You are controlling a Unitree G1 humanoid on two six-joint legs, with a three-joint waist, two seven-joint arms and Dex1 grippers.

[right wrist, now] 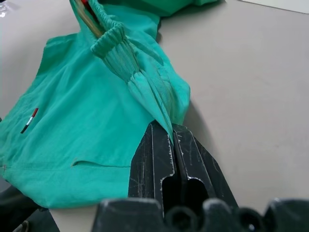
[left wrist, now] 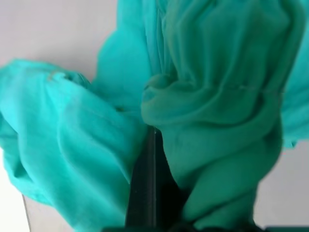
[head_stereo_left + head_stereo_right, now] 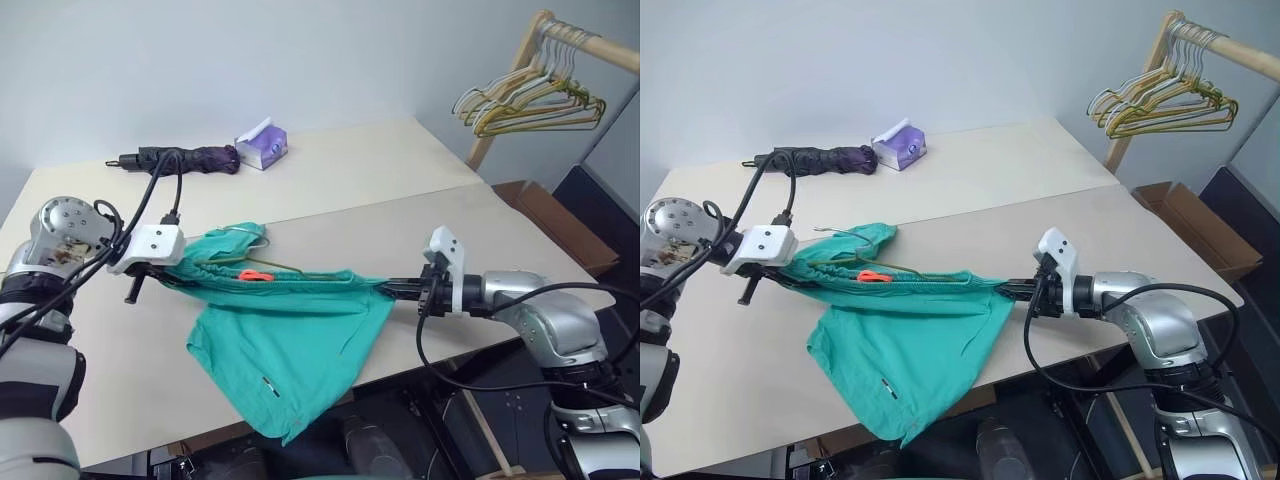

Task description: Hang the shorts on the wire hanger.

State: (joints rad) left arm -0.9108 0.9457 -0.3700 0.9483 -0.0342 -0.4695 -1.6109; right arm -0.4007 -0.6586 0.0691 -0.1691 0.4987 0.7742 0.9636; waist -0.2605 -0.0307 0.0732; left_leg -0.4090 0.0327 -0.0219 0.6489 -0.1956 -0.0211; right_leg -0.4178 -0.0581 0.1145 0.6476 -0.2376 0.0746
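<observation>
Shorts (image 3: 290, 340) stretched between pincers, left pincer (image 3: 172, 272) and right pincer (image 3: 392, 289) each clamped on waistband.

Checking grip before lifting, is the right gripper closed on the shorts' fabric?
Yes, the right gripper has its fingers pressed together on a pinched fold of the shorts.

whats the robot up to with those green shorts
The robot has the shorts stretched between its two arms above the table. The left gripper is shut on one end of the waistband and the right gripper is shut on the other end, so the waistband is pulled taut while one leg drapes over the table's near edge. The wire hanger lies at the waistband, partly covered by fabric; whether it is threaded through cannot be told. The shorts are not yet hanging from it.
</observation>
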